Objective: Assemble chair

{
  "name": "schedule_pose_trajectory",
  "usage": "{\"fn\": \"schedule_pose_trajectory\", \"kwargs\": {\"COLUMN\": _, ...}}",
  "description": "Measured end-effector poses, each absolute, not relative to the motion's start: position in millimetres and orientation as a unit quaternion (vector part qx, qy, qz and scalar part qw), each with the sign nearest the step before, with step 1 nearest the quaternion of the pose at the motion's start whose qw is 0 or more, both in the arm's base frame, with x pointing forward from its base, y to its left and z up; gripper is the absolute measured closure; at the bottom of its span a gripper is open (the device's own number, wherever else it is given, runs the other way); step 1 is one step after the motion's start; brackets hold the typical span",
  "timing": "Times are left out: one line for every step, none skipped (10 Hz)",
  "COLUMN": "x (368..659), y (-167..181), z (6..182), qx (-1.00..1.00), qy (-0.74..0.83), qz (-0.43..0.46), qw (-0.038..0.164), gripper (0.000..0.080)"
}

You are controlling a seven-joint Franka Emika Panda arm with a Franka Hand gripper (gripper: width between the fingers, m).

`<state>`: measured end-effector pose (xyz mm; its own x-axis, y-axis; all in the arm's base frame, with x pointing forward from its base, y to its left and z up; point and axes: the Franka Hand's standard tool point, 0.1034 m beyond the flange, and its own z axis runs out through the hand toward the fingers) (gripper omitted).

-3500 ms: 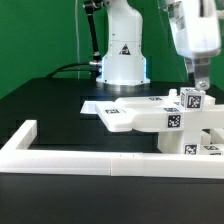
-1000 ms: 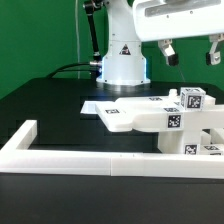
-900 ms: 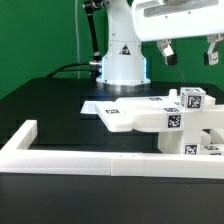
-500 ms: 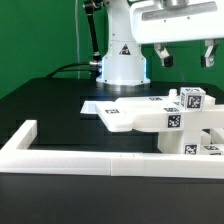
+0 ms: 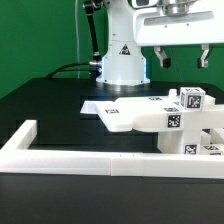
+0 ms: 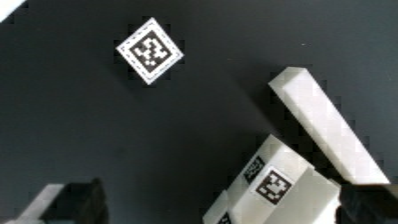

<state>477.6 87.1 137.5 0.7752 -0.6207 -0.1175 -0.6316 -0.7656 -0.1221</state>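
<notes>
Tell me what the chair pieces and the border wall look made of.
Chair pieces: probably matte white plastic, given their blocky moulded shapes with no gloss; printed black-and-white tags on them. Border wall: similar matte white plastic or painted board, with no tags; the exact material is unclear.

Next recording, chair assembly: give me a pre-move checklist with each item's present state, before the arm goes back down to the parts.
1. Claw open: ok, fingers stand wide apart.
2. Claw empty: ok, nothing between the fingers.
3. Claw clear of the chair: ok, it hangs well above the white pieces.
4. Chair pieces joined and seated: cannot tell, the joints run past the exterior view's right edge.
5. Tagged post upright: ok, it stands on top of the slab.
6. Border wall untouched by the arm: ok.
</notes>
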Motion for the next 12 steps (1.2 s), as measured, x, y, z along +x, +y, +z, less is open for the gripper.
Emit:
{"fn": "schedule_pose_trajectory", "kwargs": {"x": 468.2, "y": 88.0, "z": 135.3, "qx": -0.94, "qy": 0.332, "qz": 0.039, "qw": 0.076, "gripper": 0.0151}}
{"fn": "schedule_pose_trajectory", "kwargs": {"x": 456.5, "y": 91.2, "z": 132.4, "qx": -0.945, "qy": 0.32, "qz": 0.029, "qw": 0.068, "gripper": 0.0151}}
{"fn": "schedule_pose_trajectory", "kwargs": {"x": 442.3, "y": 97.2, "z": 126.2, "qx": -0.95, "qy": 0.306, "qz": 0.024, "qw": 0.063, "gripper": 0.0151}}
{"fn": "schedule_pose_trajectory", "kwargs": {"x": 429.3, "y": 102.4, "z": 117.9, "qx": -0.958, "qy": 0.282, "qz": 0.019, "qw": 0.049, "gripper": 0.0151}}
{"fn": "schedule_pose_trajectory", "kwargs": {"x": 422.3, "y": 106.4, "z": 111.7, "qx": -0.965, "qy": 0.257, "qz": 0.015, "qw": 0.042, "gripper": 0.0151}}
{"fn": "schedule_pose_trajectory", "kwargs": {"x": 420.8, "y": 109.7, "z": 106.6, "qx": -0.972, "qy": 0.233, "qz": 0.014, "qw": 0.036, "gripper": 0.0151}}
{"fn": "schedule_pose_trajectory", "kwargs": {"x": 421.2, "y": 109.4, "z": 106.4, "qx": -0.971, "qy": 0.237, "qz": 0.015, "qw": 0.037, "gripper": 0.0151}}
{"fn": "schedule_pose_trajectory", "kwargs": {"x": 421.0, "y": 109.1, "z": 106.1, "qx": -0.971, "qy": 0.237, "qz": 0.016, "qw": 0.037, "gripper": 0.0151}}
{"fn": "schedule_pose_trajectory", "kwargs": {"x": 420.8, "y": 109.1, "z": 105.7, "qx": -0.971, "qy": 0.237, "qz": 0.016, "qw": 0.036, "gripper": 0.0151}}
{"fn": "schedule_pose_trajectory", "kwargs": {"x": 421.2, "y": 109.2, "z": 103.4, "qx": -0.973, "qy": 0.229, "qz": 0.011, "qw": 0.033, "gripper": 0.0151}}
{"fn": "schedule_pose_trajectory", "kwargs": {"x": 421.7, "y": 114.3, "z": 94.9, "qx": -0.983, "qy": 0.181, "qz": -0.018, "qw": 0.021, "gripper": 0.0151}}
{"fn": "schedule_pose_trajectory", "kwargs": {"x": 420.8, "y": 122.3, "z": 87.6, "qx": -0.988, "qy": 0.153, "qz": -0.027, "qw": 0.016, "gripper": 0.0151}}
